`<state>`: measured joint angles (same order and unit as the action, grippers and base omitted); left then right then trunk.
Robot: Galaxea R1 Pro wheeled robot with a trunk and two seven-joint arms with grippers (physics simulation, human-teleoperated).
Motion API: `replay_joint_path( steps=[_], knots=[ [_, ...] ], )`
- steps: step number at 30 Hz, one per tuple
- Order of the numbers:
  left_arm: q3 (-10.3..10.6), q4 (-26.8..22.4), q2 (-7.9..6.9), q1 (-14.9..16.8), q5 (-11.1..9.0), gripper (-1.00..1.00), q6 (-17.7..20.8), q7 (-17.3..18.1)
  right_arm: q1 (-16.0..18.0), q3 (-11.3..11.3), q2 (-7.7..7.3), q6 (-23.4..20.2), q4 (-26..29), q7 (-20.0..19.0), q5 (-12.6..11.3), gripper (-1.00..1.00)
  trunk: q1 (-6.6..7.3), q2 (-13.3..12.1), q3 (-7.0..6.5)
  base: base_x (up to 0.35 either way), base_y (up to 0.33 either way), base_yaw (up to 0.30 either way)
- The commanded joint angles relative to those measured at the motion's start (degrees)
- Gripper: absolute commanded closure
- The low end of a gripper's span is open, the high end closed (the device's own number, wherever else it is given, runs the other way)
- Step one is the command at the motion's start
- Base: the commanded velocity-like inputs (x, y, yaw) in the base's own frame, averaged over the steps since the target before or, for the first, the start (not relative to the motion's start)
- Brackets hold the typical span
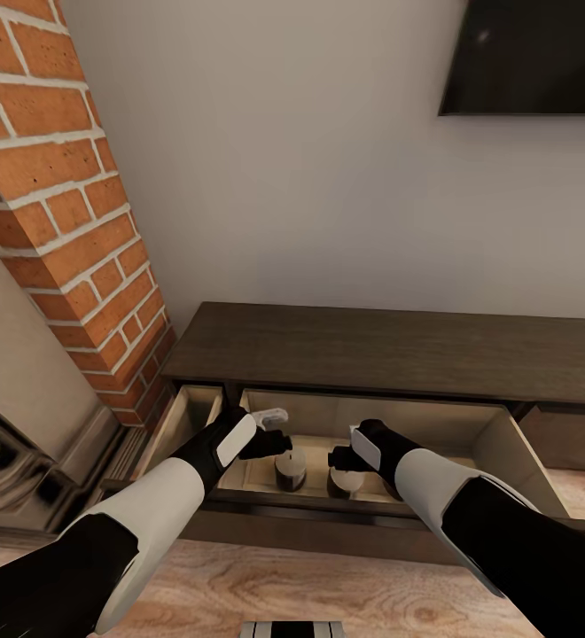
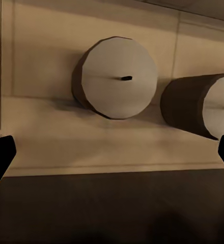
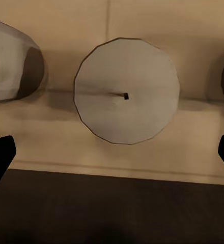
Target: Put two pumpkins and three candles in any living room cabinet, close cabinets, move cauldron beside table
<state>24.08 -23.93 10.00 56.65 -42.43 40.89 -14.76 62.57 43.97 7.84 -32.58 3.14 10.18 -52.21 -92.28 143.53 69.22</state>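
Both arms hover over the cabinet's (image 1: 390, 350) pulled-out drawer (image 1: 496, 434), left pincer (image 1: 279, 443) and right pincer (image 1: 337, 458) each spread wide and empty, above two candles (image 1: 291, 468) standing upright on its pale floor, apparently just stowed. A brick fireplace (image 1: 62, 221) flanks the cabinet; the drawer front remains unshut.

1. Two robot arms, the left arm (image 1: 142, 523) and right arm (image 1: 496, 523), wear smooth white shells over black joints.
2. Black wrists carry small white panels.
3. Each gripper's fingertips (image 2: 0, 157) are plain matte black.
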Motion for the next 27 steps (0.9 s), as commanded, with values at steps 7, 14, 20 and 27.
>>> replay_joint_path(
  steps=[7, 14, 20, 27],
  knots=[
    [0.17, 0.05, 0.00, 0.04, -0.55, -1.00, 3.89, -0.80, 0.02, 0.33, -0.05, -1.77, 0.15, 0.39, -0.61, -1.00, 0.01, 0.02, 0.05, 0.000, 0.000, 0.000],
    [0.13, 0.18, 0.00, 0.04, -0.62, -1.00, 5.93, -0.60, 0.02, 0.33, -0.06, -2.54, 0.20, 0.59, -0.61, -1.00, 0.01, 0.02, 0.05, 0.000, 0.000, 0.000],
    [0.11, 0.42, 0.00, 0.04, -0.64, -1.00, 7.29, -0.79, 0.02, 0.33, -0.10, -4.50, 0.20, 0.47, -0.61, -1.00, 0.01, 0.02, 0.05, 0.000, 0.000, 0.000],
    [0.11, 0.55, 0.00, 0.04, -0.64, -1.00, 7.70, -0.60, 0.04, 0.33, -0.10, -5.48, 0.29, 0.45, -0.61, -1.00, 0.09, -0.02, -0.62, 0.000, 0.000, 0.000]
  ],
)
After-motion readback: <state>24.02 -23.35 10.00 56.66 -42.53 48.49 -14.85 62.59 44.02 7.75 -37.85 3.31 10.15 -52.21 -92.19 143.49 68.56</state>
